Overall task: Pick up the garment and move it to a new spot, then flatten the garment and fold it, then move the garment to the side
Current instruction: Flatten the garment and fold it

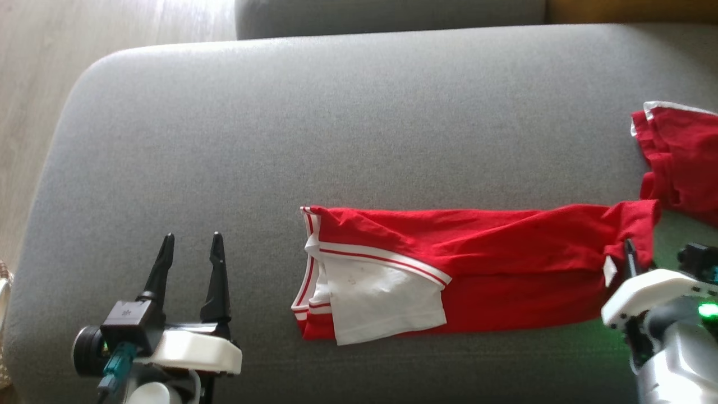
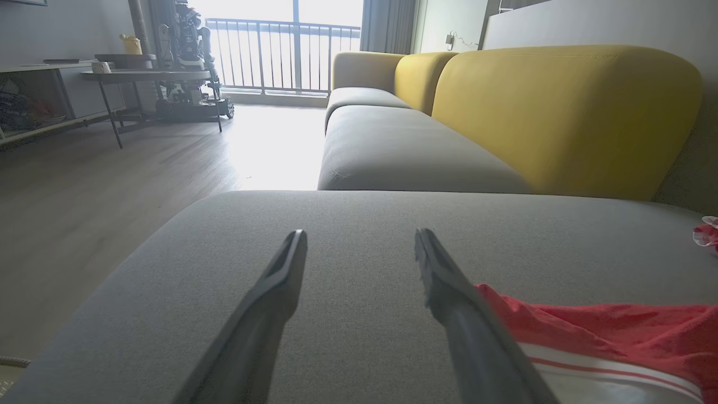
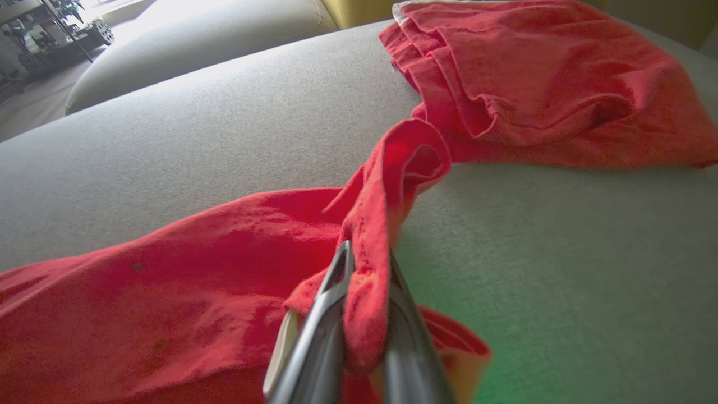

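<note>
The garment (image 1: 488, 264) is red with white trim, folded into a long strip across the grey sofa seat (image 1: 336, 123). Its white-banded end lies toward the left. My right gripper (image 1: 629, 249) is shut on the strip's right end, and the right wrist view shows red cloth (image 3: 367, 269) pinched between the fingers (image 3: 331, 297). My left gripper (image 1: 190, 244) hovers open over bare cushion, well left of the garment, its fingers (image 2: 280, 292) spread with nothing between them. The garment's edge (image 2: 606, 331) lies just right of them.
A second red and white garment (image 1: 681, 160) lies bunched at the seat's far right, close to the held end. Yellow backrests (image 2: 561, 112) line the sofa. The wooden floor (image 1: 33, 112) drops off past the seat's left edge.
</note>
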